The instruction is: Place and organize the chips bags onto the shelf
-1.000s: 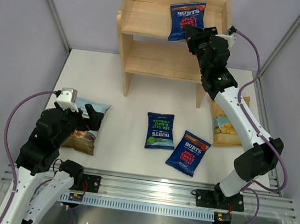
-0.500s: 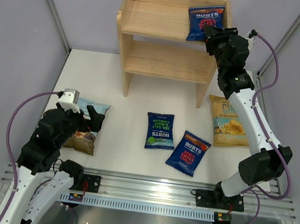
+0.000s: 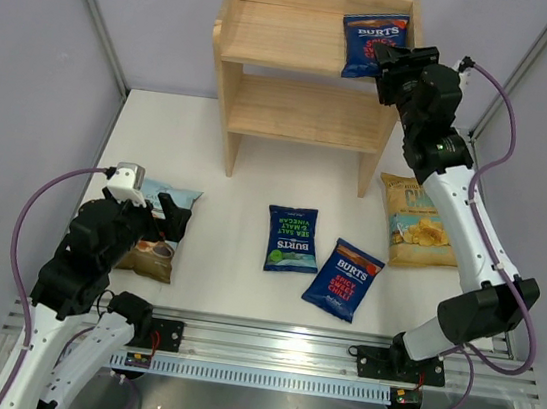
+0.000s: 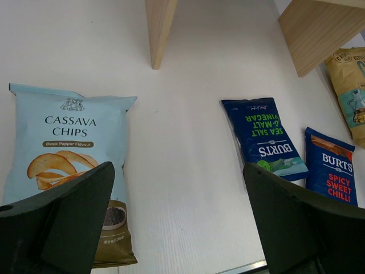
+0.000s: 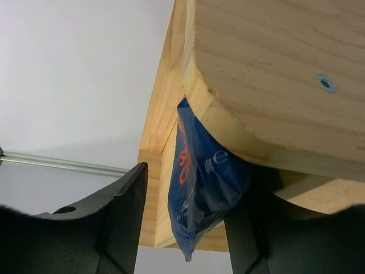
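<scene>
The wooden shelf (image 3: 276, 33) stands at the back of the table. A dark-blue Burts bag with a red label (image 3: 374, 41) lies on the right end of its top tier. My right gripper (image 3: 391, 64) is at that bag's near edge. In the right wrist view (image 5: 188, 211) its jaws stand apart, with the bag's end (image 5: 202, 188) hanging between them under the shelf rail (image 5: 274, 74). My left gripper (image 4: 179, 222) is open and empty, high over the table beside the pale blue cassava chips bag (image 4: 63, 148). On the table lie a green-label Burts bag (image 3: 292, 238), a second red-label Burts bag (image 3: 343, 279) and a yellow bag (image 3: 414, 223).
The shelf's front legs (image 4: 159, 28) stand on the white table behind the loose bags. The yellow bag lies by the shelf's right leg, under my right arm. Grey walls close in the table on both sides. A metal rail (image 3: 274, 351) runs along the near edge.
My right gripper moved the red-label Burts bag from the middle of the top tier to its right end. The bag has since stayed put. The left arm has not moved.
</scene>
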`<state>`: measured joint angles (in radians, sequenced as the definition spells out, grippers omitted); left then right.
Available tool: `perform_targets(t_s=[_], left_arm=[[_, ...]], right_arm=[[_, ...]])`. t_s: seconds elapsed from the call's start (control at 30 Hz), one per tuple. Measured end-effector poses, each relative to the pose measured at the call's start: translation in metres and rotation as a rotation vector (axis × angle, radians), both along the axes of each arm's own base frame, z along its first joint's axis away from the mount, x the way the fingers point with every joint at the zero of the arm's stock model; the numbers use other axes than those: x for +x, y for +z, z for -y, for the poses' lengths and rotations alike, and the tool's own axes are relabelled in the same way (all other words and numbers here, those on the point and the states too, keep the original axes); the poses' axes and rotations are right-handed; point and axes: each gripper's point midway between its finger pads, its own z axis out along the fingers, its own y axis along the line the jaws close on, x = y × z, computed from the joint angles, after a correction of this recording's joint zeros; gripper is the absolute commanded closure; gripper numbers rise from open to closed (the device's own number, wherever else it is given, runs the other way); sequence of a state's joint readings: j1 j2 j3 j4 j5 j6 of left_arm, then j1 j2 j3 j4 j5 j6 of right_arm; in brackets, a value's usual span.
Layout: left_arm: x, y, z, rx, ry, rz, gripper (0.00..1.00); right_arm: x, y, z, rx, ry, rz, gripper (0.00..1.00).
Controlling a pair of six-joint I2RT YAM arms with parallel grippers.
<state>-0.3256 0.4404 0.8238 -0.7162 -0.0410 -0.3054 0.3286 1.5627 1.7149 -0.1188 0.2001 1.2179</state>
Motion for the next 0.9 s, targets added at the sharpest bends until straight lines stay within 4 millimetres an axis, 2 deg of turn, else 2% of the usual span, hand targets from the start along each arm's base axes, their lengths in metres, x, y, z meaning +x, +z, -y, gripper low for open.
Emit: perform_targets(t_s=[0.23, 0.37, 0.4, 0.5, 0.9], left_arm=[[0.000, 0.000, 0.000, 0.001, 0.000, 0.001, 0.01], [0.000, 0.000, 0.000, 0.002, -0.001, 0.001, 0.01], [0.000, 0.000, 0.000, 0.002, -0.001, 0.001, 0.01], [0.000, 0.000, 0.000, 0.002, -0.001, 0.001, 0.01], [0.000, 0.000, 0.000, 0.002, -0.001, 0.001, 0.01]], right_arm=[[-0.014, -0.004, 0.007, -0.025, -0.011, -0.039, 0.43], [-0.024, -0.010, 0.012, -0.036, -0.019, -0.054, 0.57], [-0.026, -0.013, 0.013, -0.038, -0.019, -0.059, 0.66], [-0.028, -0.021, 0.014, -0.039, -0.018, -0.074, 0.73], [-0.025, -0.021, 0.012, 0.044, -0.020, -0.065, 0.80]])
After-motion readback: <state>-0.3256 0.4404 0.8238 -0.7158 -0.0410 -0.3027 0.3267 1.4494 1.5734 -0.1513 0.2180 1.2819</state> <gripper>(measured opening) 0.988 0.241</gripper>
